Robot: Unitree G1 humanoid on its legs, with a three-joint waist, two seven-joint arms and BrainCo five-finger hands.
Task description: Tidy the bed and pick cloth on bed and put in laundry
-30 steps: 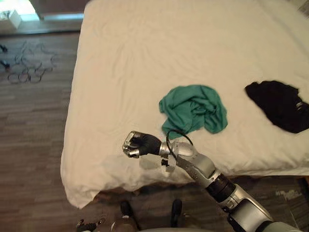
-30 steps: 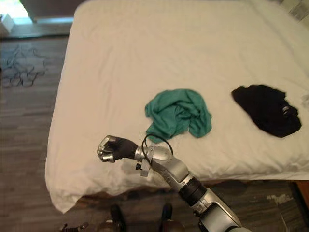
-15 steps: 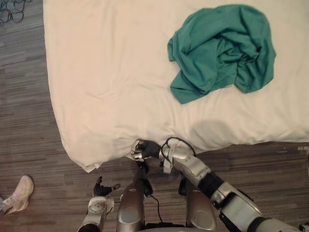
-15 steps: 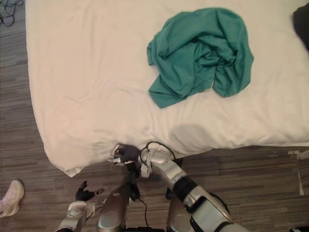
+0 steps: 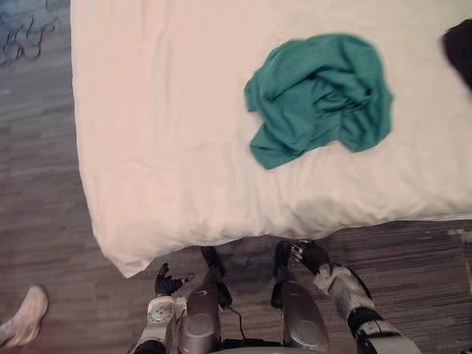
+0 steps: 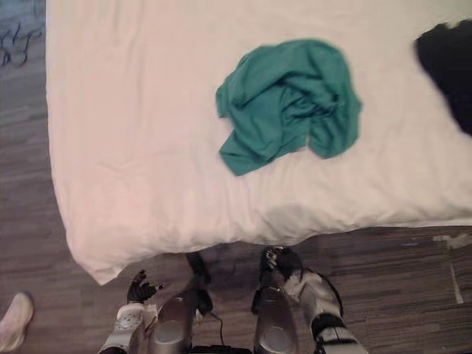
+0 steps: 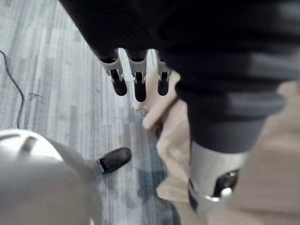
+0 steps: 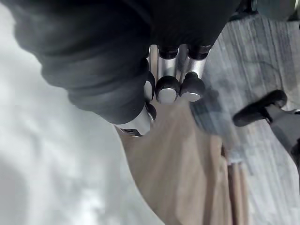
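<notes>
Left eye view: our right hand [image 5: 310, 255] has left the near edge of the bed [image 5: 169, 162] — curled, empty; left hand [image 5: 168, 282] open — green cloth [image 5: 317, 96] next, we judge.

Green cloth [image 5: 318, 96] lies crumpled on white bed [image 5: 162, 147].

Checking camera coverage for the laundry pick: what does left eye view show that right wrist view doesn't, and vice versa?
Left eye, not right wrist: crumpled teal-green cloth and black cloth lying apart, open left hand, a person's pale shoe. Right wrist, not left eye: tan fabric hanging in folds below the white bed sheet. Both: that sheet, grey plank floor, right hand, fingers curled, holding nothing.
</notes>
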